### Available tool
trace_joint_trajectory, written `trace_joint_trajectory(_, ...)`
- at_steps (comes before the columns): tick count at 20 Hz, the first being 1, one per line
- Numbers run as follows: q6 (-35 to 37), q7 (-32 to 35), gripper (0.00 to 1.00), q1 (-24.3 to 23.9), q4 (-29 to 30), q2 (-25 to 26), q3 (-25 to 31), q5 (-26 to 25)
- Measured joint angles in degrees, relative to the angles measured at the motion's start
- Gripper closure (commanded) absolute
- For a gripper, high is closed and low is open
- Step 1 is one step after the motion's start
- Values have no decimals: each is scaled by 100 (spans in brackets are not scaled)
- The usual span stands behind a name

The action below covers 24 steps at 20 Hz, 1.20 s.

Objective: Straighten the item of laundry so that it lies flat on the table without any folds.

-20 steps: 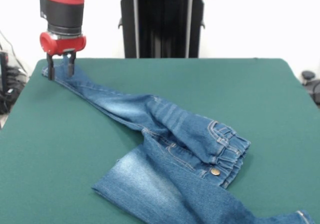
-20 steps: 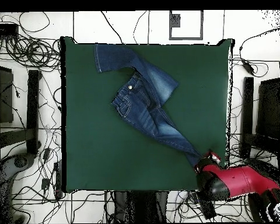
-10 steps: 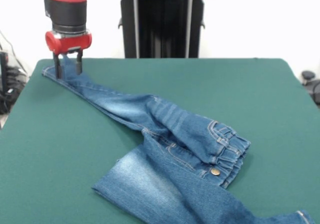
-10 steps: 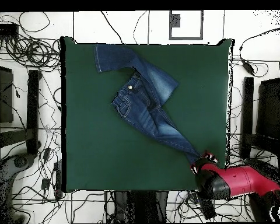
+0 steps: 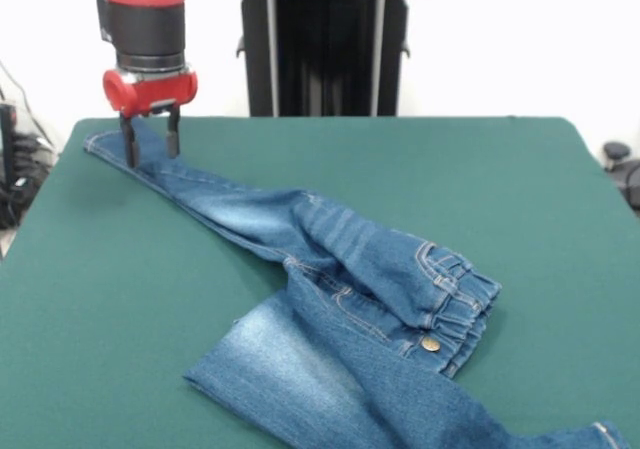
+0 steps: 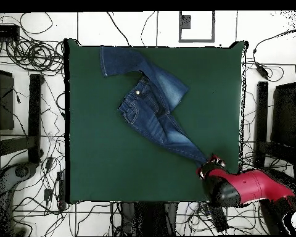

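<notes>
So the jeans (image 5: 340, 299) are blue denim with paler faded patches on the legs, almost washed-out light blue on the near leg. Orange stitching runs along the seams and pockets, and there's a small brassy metal button (image 5: 430, 344) by the waistband. The table (image 5: 520, 189) is a solid dark green, no pattern at all. The arm (image 5: 148, 19) is bright red with a dark grey band, and the gripper (image 5: 150, 147) tips are black. White wall behind, black stand (image 5: 325, 44) in the middle.
</notes>
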Motion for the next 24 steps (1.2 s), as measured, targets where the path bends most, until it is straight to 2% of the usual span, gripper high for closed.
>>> trace_joint_trajectory(11,3,0,0,1,-1,178,36,-1)
trace_joint_trajectory(24,421,0,0,-113,-1,252,83,-1)
